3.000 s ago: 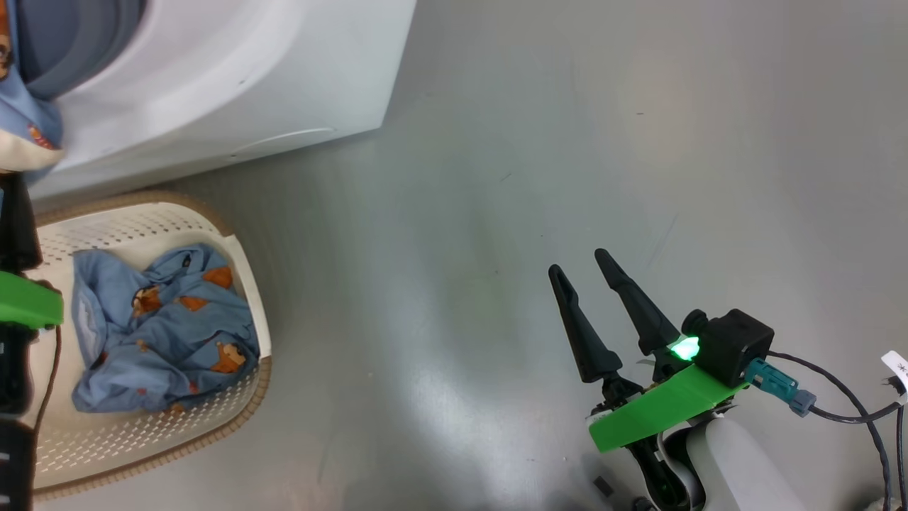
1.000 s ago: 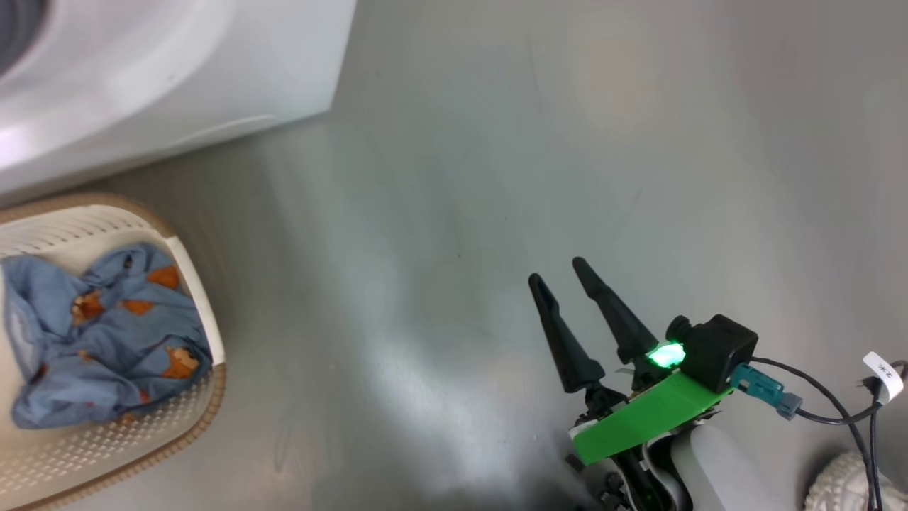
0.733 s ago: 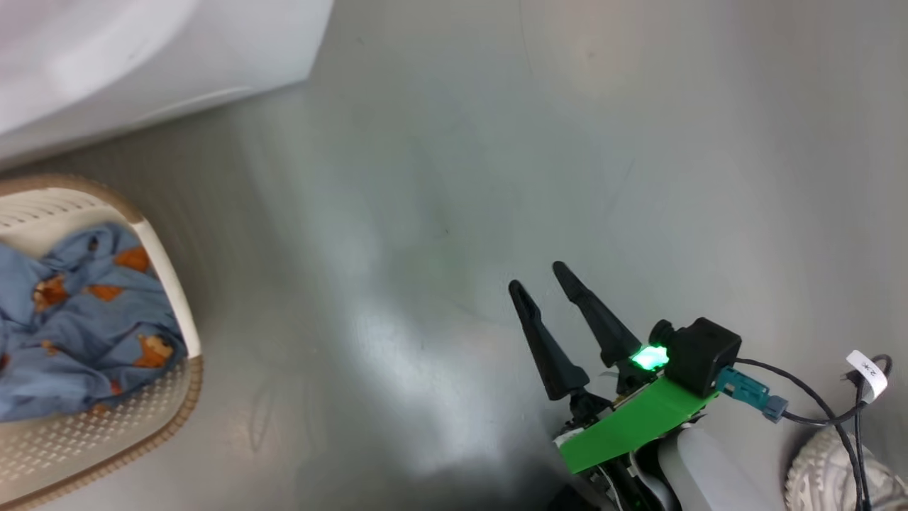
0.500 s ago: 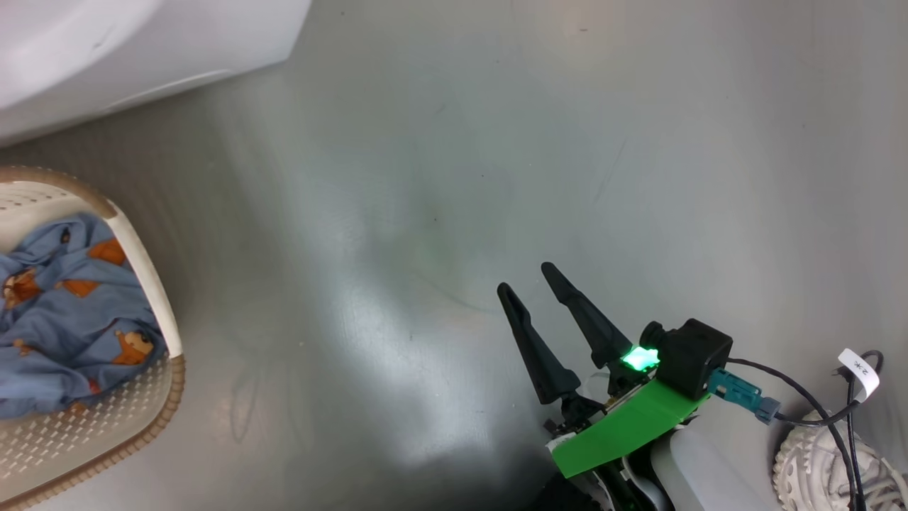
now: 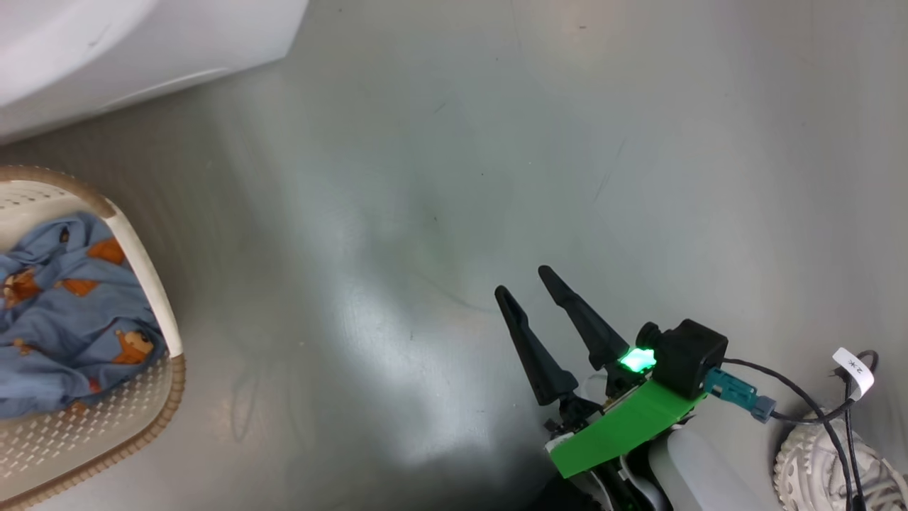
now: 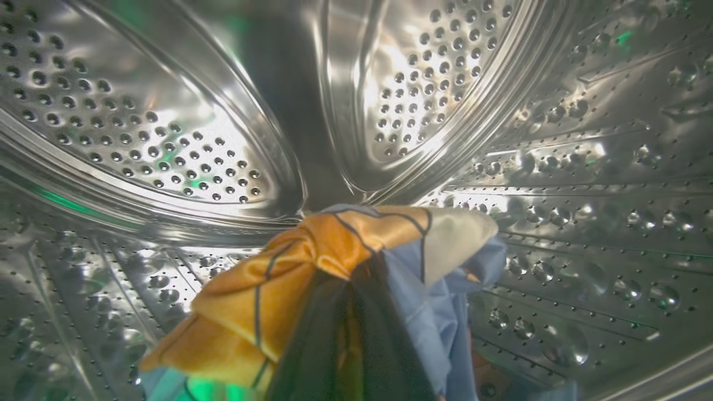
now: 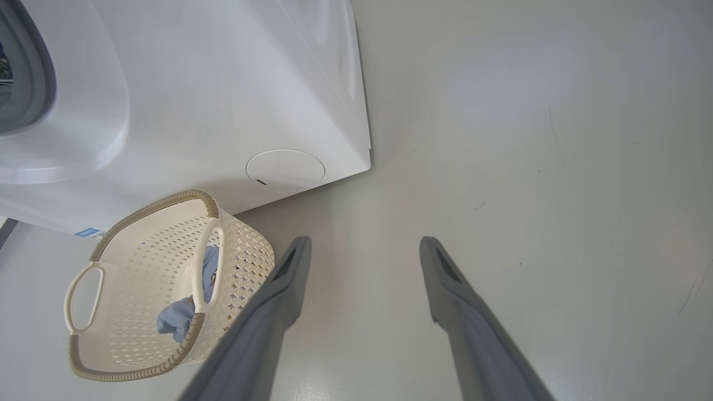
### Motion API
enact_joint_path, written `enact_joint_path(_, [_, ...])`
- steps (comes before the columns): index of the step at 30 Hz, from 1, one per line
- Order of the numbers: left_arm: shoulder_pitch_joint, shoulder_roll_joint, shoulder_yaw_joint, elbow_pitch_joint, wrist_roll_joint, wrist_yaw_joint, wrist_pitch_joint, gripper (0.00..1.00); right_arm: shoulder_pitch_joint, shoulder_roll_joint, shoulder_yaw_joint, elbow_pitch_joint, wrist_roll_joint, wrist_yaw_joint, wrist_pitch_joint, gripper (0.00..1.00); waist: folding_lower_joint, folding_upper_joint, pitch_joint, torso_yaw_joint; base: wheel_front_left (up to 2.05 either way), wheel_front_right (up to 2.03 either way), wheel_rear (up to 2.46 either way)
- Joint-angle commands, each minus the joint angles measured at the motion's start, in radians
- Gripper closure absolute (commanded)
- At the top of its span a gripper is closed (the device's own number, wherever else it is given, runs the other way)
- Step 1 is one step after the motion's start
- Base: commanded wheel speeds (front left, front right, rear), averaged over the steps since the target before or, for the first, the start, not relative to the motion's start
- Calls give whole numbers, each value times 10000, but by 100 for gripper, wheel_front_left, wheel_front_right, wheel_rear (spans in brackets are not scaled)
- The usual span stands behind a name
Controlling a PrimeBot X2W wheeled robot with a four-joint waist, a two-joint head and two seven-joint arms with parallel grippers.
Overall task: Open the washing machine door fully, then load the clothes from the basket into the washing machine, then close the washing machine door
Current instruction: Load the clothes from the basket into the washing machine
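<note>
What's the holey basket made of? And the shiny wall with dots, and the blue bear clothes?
The basket looks like smooth cream plastic, moulded with rows of holes. The washing machine drum looks like polished steel: mirror-bright reflections and punched holes. The blue clothes look like soft fabric, since they crumple in folds; which fibre is unclear.

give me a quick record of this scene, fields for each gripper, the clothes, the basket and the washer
left gripper: shut on a garment, blue with an orange patch, inside the drum
right gripper: open, empty, above the floor
basket: on the floor, beside the washing machine
clothes in basket: crumpled blue printed fabric, not yet loaded
stage: loading, one garment at the drum, more in the basket
</note>
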Motion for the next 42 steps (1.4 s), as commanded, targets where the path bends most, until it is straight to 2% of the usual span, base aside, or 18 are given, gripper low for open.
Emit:
enact_joint_path(1, [-73, 528, 46, -18, 108, -10, -336, 0, 106, 5, 162, -100, 50, 16, -120, 0, -1, -1, -128, 107, 0, 0, 0])
enact_joint_path(12, [739, -170, -50, 615, -2, -11, -1188, 0, -8, 5, -271, 69, -249, 16, -120, 0, -1, -1, -856, 512, 0, 0, 0])
enact_joint_path(19, [1533, -456, 205, 371, -158, -14, -1330, 0, 66, 5, -595, 213, -415, 16, -120, 0, -1, -1, -1347, 865, 0, 0, 0])
enact_joint_path(31, [4638, -1004, 2110, -2028, 316, 278, -1342, 0, 186, 5, -1147, 607, -635, 16, -120, 0, -1, -1, -2508, 1263, 0, 0, 0])
enact_joint_path(42, [7867, -1970, 3860, -3952, 1186, 283, -1343, 0, 488, 5, -1544, 720, -834, 16, -120, 0, -1, -1, -3645, 1526, 0, 0, 0])
